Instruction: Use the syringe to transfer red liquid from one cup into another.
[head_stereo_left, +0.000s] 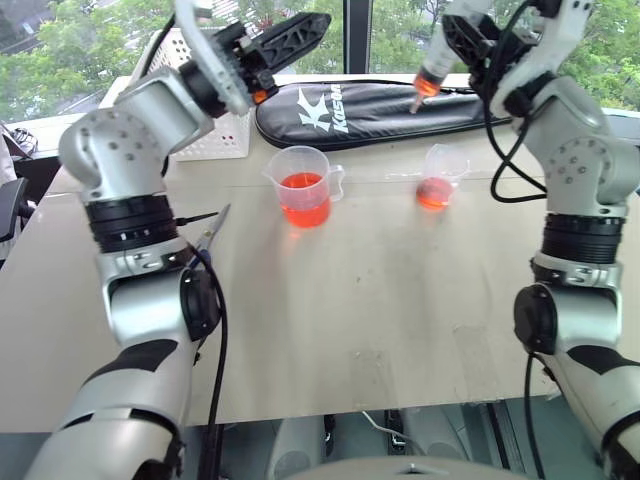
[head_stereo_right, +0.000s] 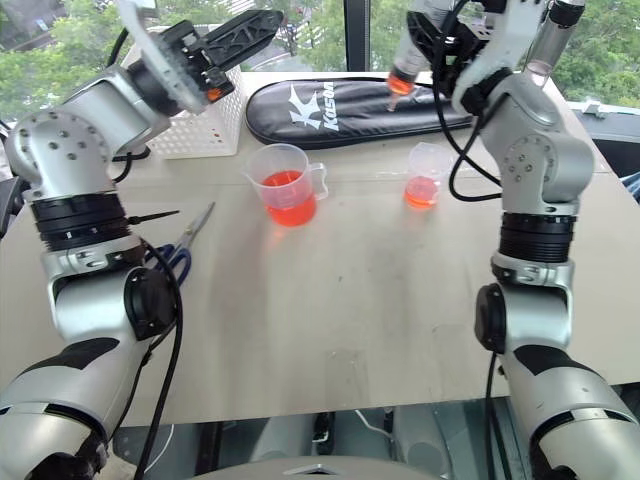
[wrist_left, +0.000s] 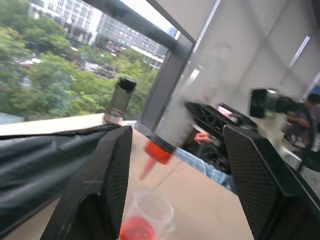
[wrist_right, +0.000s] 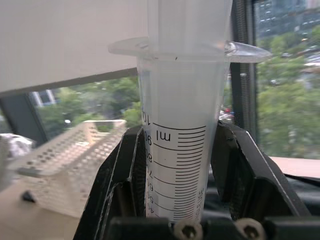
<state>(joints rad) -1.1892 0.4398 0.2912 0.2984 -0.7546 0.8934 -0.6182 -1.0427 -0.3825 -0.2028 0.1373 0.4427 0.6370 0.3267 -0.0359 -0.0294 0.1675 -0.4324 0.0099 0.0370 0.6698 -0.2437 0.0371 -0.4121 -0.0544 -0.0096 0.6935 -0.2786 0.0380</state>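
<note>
Syringe (wrist_right: 177, 150) is clamped in right gripper (wrist_right: 175, 220), tip held above smaller cup (head_stereo_left: 438, 178).
Left gripper (wrist_left: 175, 190) is held wide, empty.

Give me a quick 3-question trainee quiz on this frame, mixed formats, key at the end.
1. True or false: the right gripper is shut on the syringe.
2. Which vessel sits closer to the syringe's tip: A) the handled measuring cup B) the smaller cup C) the white basket
3. Fill in: the left gripper is ____ and holds nothing.

Key
1. True: its fingers clamp the graduated barrel on both sides.
2. B: the tip hangs above and a little short of the smaller cup, which already holds some red liquid.
3. Open: its two fingers stand apart with only air between them.
</note>
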